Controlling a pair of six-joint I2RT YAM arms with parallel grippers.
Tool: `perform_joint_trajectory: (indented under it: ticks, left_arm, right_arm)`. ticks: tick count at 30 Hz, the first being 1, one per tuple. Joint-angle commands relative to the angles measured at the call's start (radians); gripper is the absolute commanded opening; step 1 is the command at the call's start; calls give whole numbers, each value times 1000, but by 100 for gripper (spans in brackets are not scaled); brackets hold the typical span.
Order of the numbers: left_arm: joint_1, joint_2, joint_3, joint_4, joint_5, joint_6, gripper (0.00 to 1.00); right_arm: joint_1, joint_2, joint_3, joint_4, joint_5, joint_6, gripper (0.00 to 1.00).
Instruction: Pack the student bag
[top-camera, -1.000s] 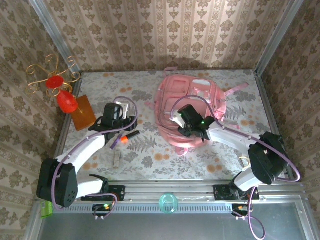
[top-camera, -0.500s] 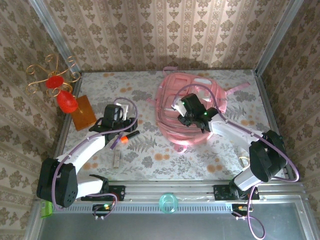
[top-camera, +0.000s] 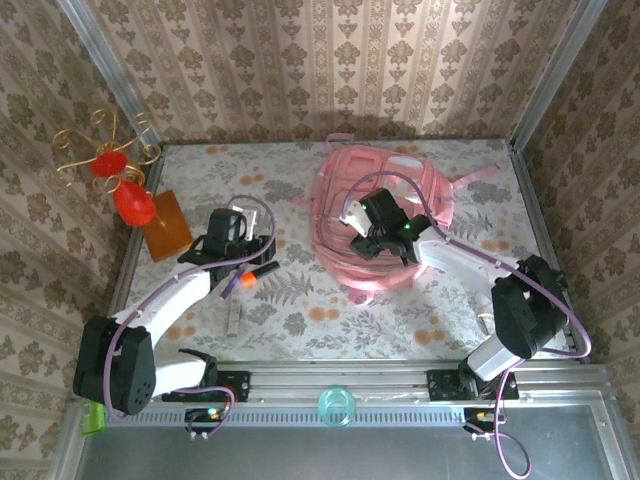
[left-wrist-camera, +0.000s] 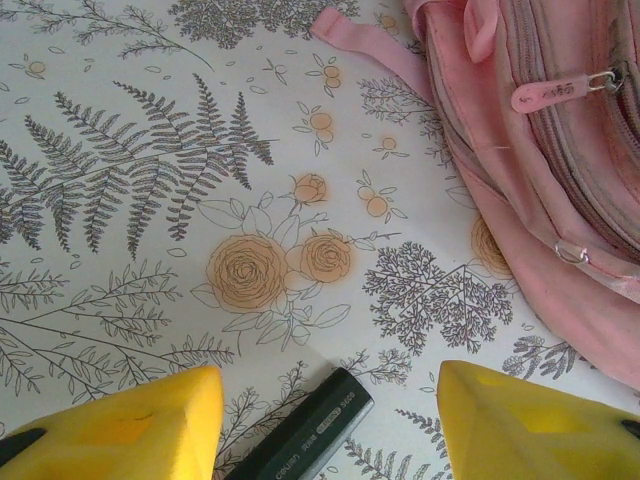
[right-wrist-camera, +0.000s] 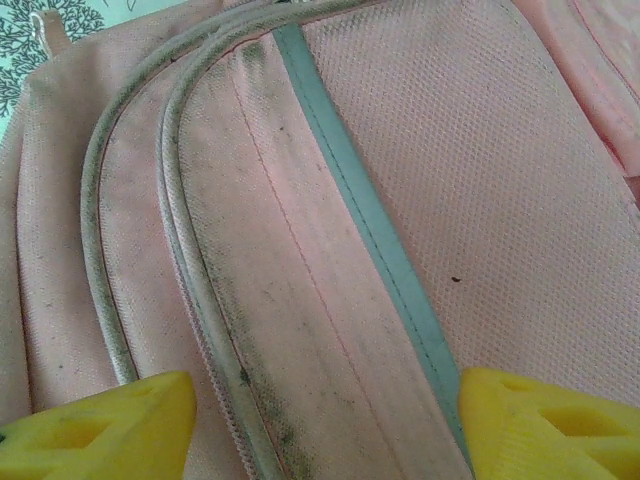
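Student bag (top-camera: 335, 215) is found lying flat on the floral tablecloth (top-camera: 240, 170), far centre-right, well apart from the left arm.

- Right gripper (right-wrist-camera: 325, 420) is seen directly over the bag's front panel, fingers spread wide, nothing pinched; woven fabric, a teal stripe (right-wrist-camera: 370, 220) and a grubby zip track (right-wrist-camera: 215, 330) are seen beneath.
- Left gripper (left-wrist-camera: 330, 420) is held low over the cloth, fingers spread, with a dark green marker (left-wrist-camera: 300, 435) lying loose between them, not clamped.
- The bag's near edge, with a pink pull tab (left-wrist-camera: 545, 95), is caught in the left wrist view.

Handling, as judged: the bag is taken to be soft, limp and light, likely empty. The shell would be expected to sag and bunch if pinched mid-panel, and the cloth beneath may be dragged. A firmer hold is offered by the piped seam beside the zip, the pull tabs or the side strap (top-camera: 470, 180). The mouth would probably need to be held apart while items are fed in.
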Motion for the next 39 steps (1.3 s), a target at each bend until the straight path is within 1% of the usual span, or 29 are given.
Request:
perform_joint_trajectory:
  ticks: [1, 4, 6, 8, 10, 13, 17, 21, 25, 27, 30, 34, 37, 39]
  left_arm:
    - [8, -13, -6, -15, 15, 0, 59]
    - [8, -15, -6, -17, 17, 2, 59]
    - [9, -17, -7, -21, 17, 4, 59]
    - [8, -19, -7, -22, 14, 4, 59]
    - [9, -20, -8, -23, 16, 4, 59]
    - [8, -18, -6, -21, 18, 4, 59]
    - [8, -17, -8, -20, 21, 2, 59]
    - [8, -17, -9, -22, 20, 4, 59]
    - [8, -12, -7, -22, 21, 7, 59]
    - [9, -13, -6, -23, 22, 8, 59]
    - [8, -12, -4, -26, 20, 11, 60]
    - [8, -13, -1, -41, -3, 7, 60]
    - [12, -18, 7, -102, -77, -13, 62]
    - [19, -11, 9, -143, -104, -22, 65]
  right_arm:
    - [-4, 34, 6, -24, 11, -35, 70]
    - [-9, 58, 19, -14, 51, -43, 62]
    - [-9, 63, 19, 2, 61, -53, 59]
    - [-11, 56, 18, 19, 65, -51, 53]
    - [-11, 38, 24, 26, 38, -38, 46]
    - [-18, 11, 39, 31, -11, -16, 41]
    - [-39, 23, 69, 5, -1, -8, 30]
    - [-50, 34, 92, -21, 5, 4, 29]
    - [-63, 52, 117, -45, -32, 28, 37]
    - [-66, 66, 130, -60, -28, 25, 36]
    - [-67, 83, 144, -62, -20, 23, 27]
    - [-64, 71, 166, -71, -23, 31, 8]
    - [-42, 31, 193, -96, -63, 58, 1]
    - [-35, 1, 207, -101, -131, 90, 0]
